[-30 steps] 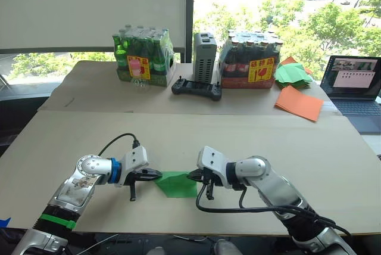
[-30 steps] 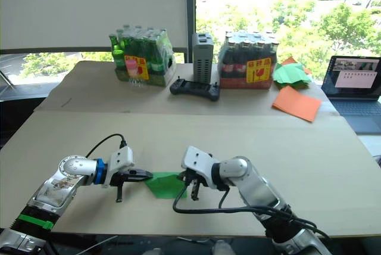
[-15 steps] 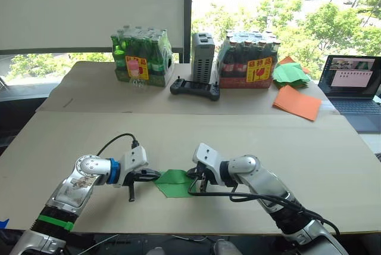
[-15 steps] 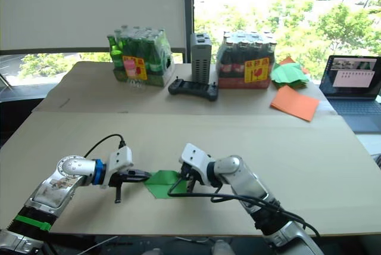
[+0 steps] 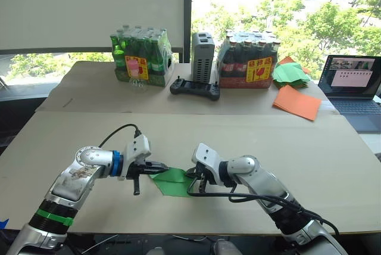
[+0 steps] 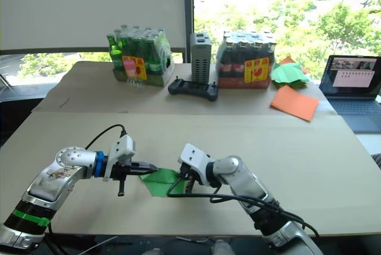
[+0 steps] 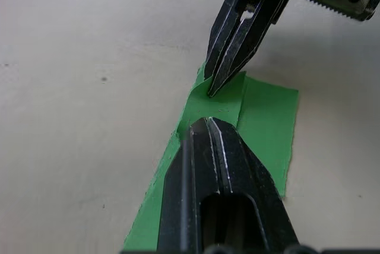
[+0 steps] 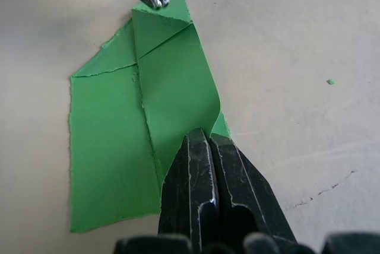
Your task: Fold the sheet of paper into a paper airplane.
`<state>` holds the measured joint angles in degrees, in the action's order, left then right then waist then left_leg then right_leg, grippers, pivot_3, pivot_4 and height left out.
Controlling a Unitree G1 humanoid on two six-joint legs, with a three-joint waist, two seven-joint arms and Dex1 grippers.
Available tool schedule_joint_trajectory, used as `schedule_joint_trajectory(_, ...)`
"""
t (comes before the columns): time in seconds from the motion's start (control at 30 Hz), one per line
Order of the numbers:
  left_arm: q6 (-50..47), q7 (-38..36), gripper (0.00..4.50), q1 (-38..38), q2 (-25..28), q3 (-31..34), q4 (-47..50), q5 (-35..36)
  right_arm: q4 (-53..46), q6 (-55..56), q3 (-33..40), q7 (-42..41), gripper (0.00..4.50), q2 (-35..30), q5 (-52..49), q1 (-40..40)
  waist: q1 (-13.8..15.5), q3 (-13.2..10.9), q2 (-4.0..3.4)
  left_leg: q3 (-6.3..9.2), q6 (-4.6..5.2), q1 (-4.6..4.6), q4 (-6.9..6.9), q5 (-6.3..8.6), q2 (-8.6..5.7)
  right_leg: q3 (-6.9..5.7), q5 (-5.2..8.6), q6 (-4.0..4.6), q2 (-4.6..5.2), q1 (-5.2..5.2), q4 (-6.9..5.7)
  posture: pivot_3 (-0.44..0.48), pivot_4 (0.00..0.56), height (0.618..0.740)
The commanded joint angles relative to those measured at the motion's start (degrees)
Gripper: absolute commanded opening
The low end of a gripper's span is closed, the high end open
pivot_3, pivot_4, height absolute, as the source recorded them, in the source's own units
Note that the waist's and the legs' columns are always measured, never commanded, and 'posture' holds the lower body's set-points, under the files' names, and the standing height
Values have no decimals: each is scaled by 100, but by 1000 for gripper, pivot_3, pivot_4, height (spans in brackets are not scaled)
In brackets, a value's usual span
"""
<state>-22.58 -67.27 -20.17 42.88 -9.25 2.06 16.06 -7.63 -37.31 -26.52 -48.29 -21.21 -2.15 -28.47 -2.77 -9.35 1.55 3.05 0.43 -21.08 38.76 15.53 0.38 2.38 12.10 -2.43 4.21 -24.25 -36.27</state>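
Note:
The sheet of paper [image 5: 172, 183] lies near the front of the table. It is bright green and partly folded, with a pointed end towards my left arm. My left gripper [image 5: 163, 170] is shut, and its tip [image 7: 208, 123] is raised above that folded pointed end. My right gripper [image 5: 191, 177] is shut on the sheet of paper at the opposite side. In the right wrist view a long flap [image 8: 178, 76] curls up off the table into its tip [image 8: 203, 135]. The two gripper tips face each other a short way apart over the paper.
At the back stand a pack of green bottles [image 5: 143, 55], a grey box [image 5: 203, 57], a pack of dark bottles [image 5: 249, 58] and a black controller [image 5: 195, 88]. At the back right lie a heap of green sheets [image 5: 292, 73], an orange sheet [image 5: 297, 101] and a laptop [image 5: 352, 85].
My left gripper has risen from the sheet's edge to above its pointed end. My right gripper came in leftward and lowered the flap. The camera shifted slightly.

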Motion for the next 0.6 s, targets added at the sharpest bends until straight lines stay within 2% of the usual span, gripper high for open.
schedule_joint_trajectory(0.03, 453, 20, 0, -70, -81, -57, -297, -215, 4, -38, -125, 19, 62, 14, 47, 0, 3, 0, 0, 0, 0, 0, 0, 0, 0, 0, 0, 1, 0, 0, 0, 0, 150, 740)
schedule_joint_trajectory(0.17, 871, -79, 0, -105, -164, -260, -717, -479, -39, -75, -75, 29, 62, 15, 43, -33, 2, 0, 0, 0, 0, 0, 0, 0, 0, 0, -1, 1, 0, 0, 0, 0, 150, 740)
schedule_joint_trajectory(0.3, 1032, -91, 0, -148, -252, -311, -866, -589, -66, -80, 31, 122, 1237, 52, 33, -36, 25, 0, 0, 0, 0, -1, 0, 0, 0, 0, -1, 2, 2, 0, 1, 0, 150, 740)
schedule_joint_trajectory(0.5, 1062, -155, 0, -138, -252, -364, -848, -666, -480, -115, 456, 266, 3307, 244, -279, -177, 35, 0, -1, -1, 0, -5, 0, 0, -1, -1, -1, 1, 4, -1, 4, 0, 150, 740)
schedule_joint_trajectory(0.6, 977, -155, 0, -132, -246, -365, -758, -660, -892, 193, 572, 189, 3307, 379, -521, -208, 32, -1, -2, 0, 0, -5, 0, 0, -1, -1, -1, 1, 4, -1, 4, 0, 150, 740)
